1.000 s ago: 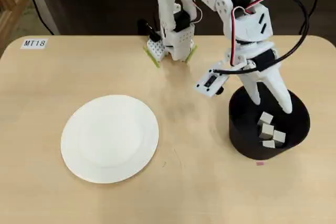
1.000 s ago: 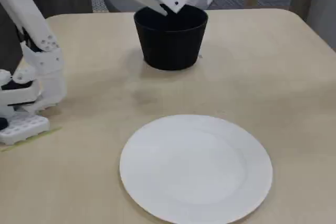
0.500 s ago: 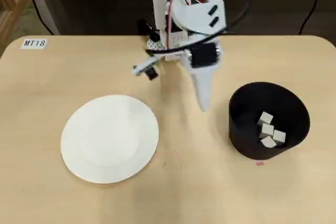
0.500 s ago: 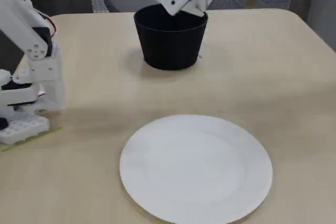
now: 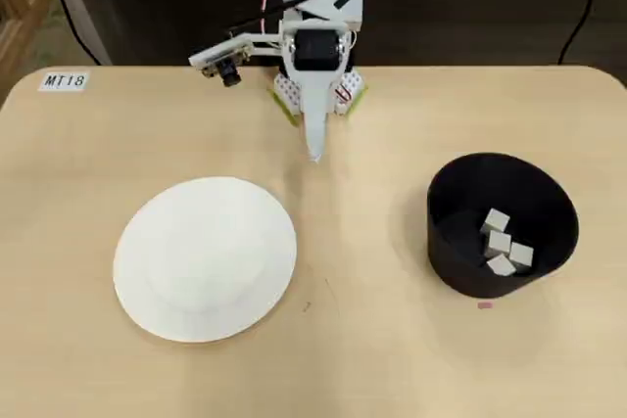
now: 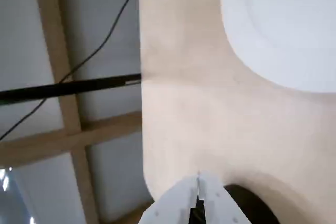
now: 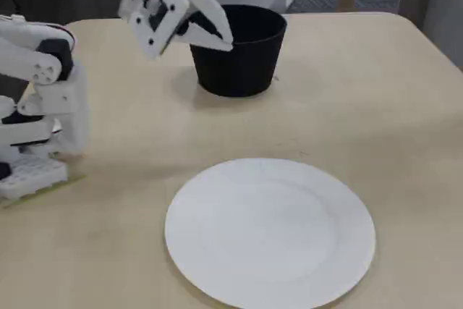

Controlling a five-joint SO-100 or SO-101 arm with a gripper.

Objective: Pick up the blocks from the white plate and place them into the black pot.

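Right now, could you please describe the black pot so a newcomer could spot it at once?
On the tan table, look right of the white plate in the overhead view. The black pot stands there, the only dark, tall-walled thing, with pale blocks inside.

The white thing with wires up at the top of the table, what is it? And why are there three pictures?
That is a small robot arm. At its end is a gripper whose jaws are pressed shut, and they hold nothing. Three cameras took the pictures at the same moment: one looks straight down, one rides on the arm itself, and one stands at the side of the table. On the table lies a big white plate, which is bare. Beside it stands a black pot with small white blocks inside. A little label sits in one corner.
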